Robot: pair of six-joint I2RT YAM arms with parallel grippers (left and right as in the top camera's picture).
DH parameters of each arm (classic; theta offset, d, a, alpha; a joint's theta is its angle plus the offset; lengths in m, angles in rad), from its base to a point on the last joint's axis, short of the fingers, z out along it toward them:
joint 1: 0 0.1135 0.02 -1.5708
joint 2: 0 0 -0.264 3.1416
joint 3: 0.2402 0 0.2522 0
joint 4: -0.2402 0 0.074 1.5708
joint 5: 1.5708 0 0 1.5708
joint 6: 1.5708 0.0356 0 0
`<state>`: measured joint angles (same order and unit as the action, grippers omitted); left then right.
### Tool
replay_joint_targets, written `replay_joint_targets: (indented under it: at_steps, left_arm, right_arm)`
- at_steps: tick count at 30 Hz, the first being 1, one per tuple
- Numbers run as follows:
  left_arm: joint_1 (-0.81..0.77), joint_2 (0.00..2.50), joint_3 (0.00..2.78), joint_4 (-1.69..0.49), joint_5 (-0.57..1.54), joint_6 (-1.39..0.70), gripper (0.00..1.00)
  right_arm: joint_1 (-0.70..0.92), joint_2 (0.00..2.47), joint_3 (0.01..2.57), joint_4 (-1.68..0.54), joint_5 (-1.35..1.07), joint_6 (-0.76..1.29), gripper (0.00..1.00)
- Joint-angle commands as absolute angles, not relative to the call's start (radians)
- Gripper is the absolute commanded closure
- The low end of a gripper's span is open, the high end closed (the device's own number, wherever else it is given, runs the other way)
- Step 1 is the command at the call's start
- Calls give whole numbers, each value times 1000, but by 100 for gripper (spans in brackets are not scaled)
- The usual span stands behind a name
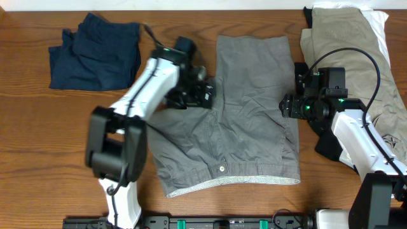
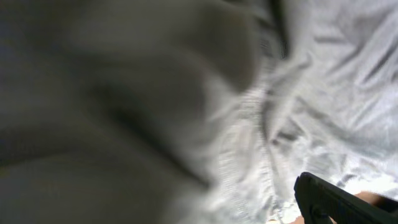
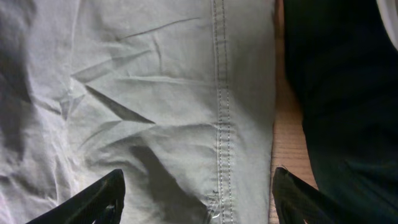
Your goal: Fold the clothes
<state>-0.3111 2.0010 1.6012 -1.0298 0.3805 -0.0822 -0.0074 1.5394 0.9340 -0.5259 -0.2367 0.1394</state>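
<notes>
The grey shorts (image 1: 248, 114) lie spread mid-tabletop (image 1: 38, 127), waistband at the near edge, with a tool at each side. The right tool (image 1: 294, 105) stands open, its fingers straddling the right seam. The left tool (image 1: 202, 94) sits over the left edge, open and not gripping. This looks like the start of a fold — next, both need a firm pinch of cloth. Counted: one grey shorts, one navy garment (image 1: 95, 52) far left, one khaki garment (image 1: 346, 48) far right — plus one white piece (image 1: 380, 25) beneath it and one black piece (image 1: 327, 147) near right.
</notes>
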Motion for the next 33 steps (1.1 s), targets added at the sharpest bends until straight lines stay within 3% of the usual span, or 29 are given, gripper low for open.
replay_joint_targets:
  at_steps: [1,9,11,15,18,33]
  left_arm:
    - [-226,1874,1641,-1040,286,-88,2]
    - [-62,1882,1623,-1031,223,-158,1]
    - [-39,1911,1605,-1028,212,-196,7]
    - [-20,1972,1569,-1022,213,-236,30]
    - [-21,2022,1556,-1005,220,-244,37]
    - [-30,2108,1553,-848,303,-248,37]
  right_arm:
    - [-13,1520,952,-517,-261,122,26]
    - [-13,1520,952,-509,-279,113,26]
    - [-13,1520,952,-509,-282,106,26]
    - [-13,1520,952,-509,-282,106,26]
    - [-13,1520,952,-509,-282,106,26]
    - [-13,1520,952,-513,-282,95,26]
